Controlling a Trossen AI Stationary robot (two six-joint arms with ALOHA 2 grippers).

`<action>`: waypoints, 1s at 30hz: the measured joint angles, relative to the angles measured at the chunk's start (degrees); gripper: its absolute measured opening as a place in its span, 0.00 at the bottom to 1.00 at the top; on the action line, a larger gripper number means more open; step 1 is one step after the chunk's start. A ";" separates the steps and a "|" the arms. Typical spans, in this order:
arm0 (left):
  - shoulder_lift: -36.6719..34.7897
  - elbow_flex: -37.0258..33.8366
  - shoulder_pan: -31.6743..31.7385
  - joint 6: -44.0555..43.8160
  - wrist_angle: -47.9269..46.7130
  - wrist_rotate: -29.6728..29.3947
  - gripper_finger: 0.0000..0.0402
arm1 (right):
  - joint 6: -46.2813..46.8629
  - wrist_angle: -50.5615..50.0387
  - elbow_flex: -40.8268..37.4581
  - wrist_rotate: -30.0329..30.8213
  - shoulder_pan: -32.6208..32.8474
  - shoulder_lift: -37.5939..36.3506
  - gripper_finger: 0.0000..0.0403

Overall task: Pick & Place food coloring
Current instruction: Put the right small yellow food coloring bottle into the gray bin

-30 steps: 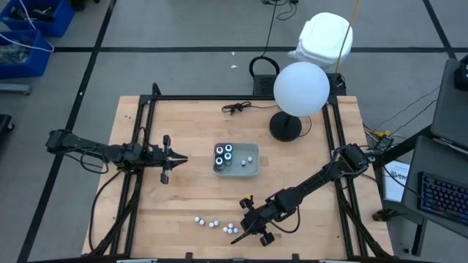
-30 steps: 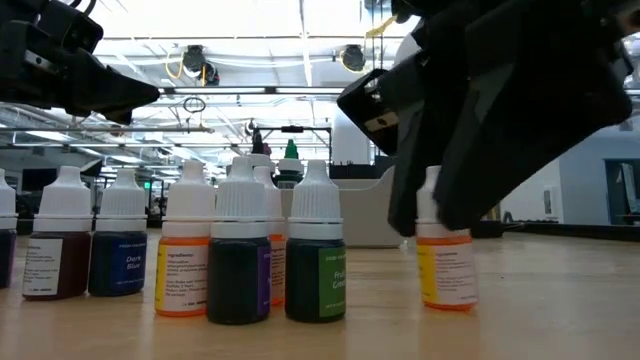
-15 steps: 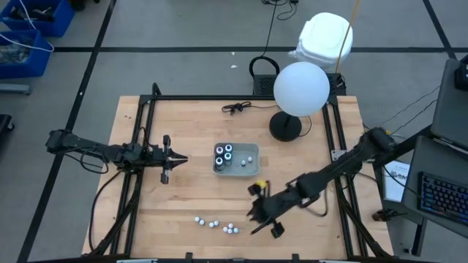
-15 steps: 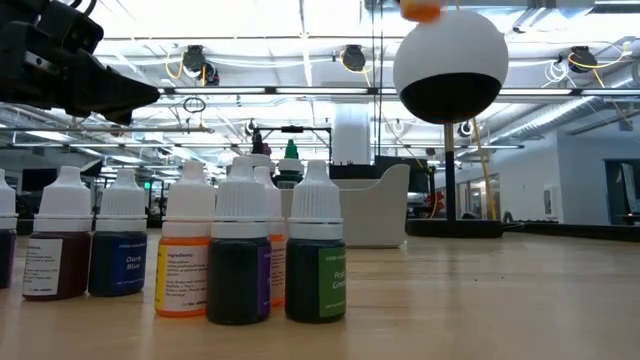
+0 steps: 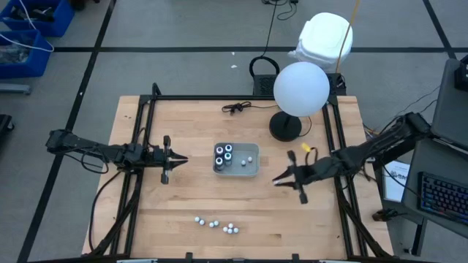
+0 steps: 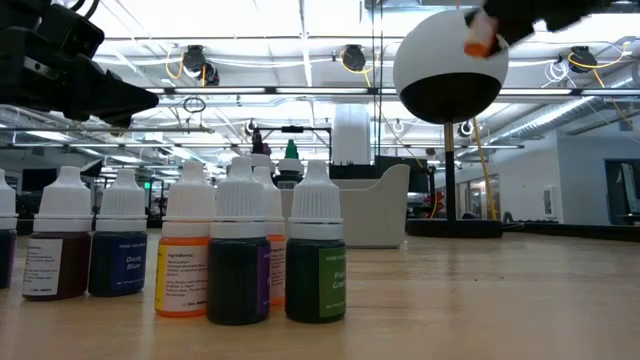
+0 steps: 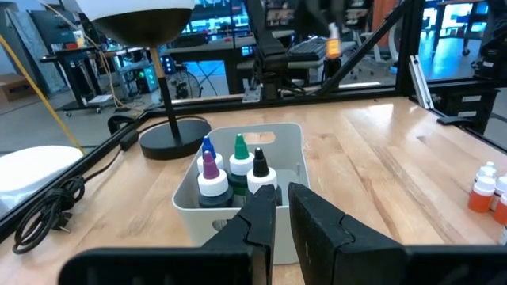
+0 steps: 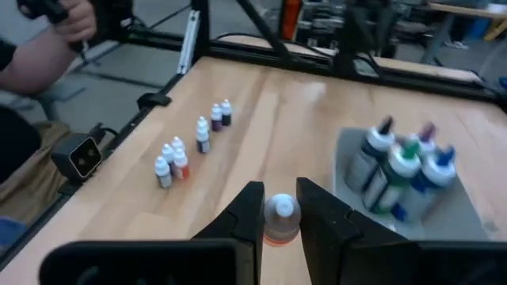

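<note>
Two pincers are seen above the tabletop (image 5: pixel 183 197): the left pincer (image 5: pixel 180 159) is held nearly closed and empty, just left of the grey tray (image 5: pixel 254 171), in which four dark bottles (image 5: pixel 224 155) stand. A row of small white-capped bottles (image 5: pixel 216 223) is set near the front edge. To the tray's right, the right pincer (image 5: pixel 278 180) is closed on an orange white-capped bottle (image 8: pixel 280 219), held clear of the tabletop.

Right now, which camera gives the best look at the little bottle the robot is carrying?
The right wrist view: the orange bottle sits pinched in the right gripper. The low view shows an orange blur, the left wrist view a distant speck, the high view barely anything.
</note>
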 joint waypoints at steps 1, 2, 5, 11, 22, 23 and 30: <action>-0.02 0.00 0.00 0.00 0.02 0.00 0.12 | 0.76 0.40 -2.01 0.72 -0.13 -1.89 0.12; -0.02 0.00 0.00 0.00 0.02 0.00 0.12 | 1.56 0.79 -3.89 0.96 -0.35 -3.56 0.12; -0.02 0.00 -0.01 0.00 0.04 0.00 0.12 | 2.97 2.81 -8.15 1.09 -0.78 -7.20 0.12; -0.02 0.00 0.00 -0.02 0.02 0.00 0.12 | 3.26 7.21 -12.98 2.29 -0.76 -11.37 0.12; -0.01 0.00 -0.01 1.73 0.04 -0.02 0.12 | -0.46 10.80 -3.89 4.96 -8.31 -0.60 0.12; 0.00 0.00 -0.01 2.08 0.06 -0.02 0.12 | -0.48 9.74 -2.19 4.90 -9.53 1.58 0.12; -0.02 0.00 -0.02 3.56 0.07 -0.38 0.12 | -0.61 0.16 11.46 -1.96 -18.34 17.31 0.12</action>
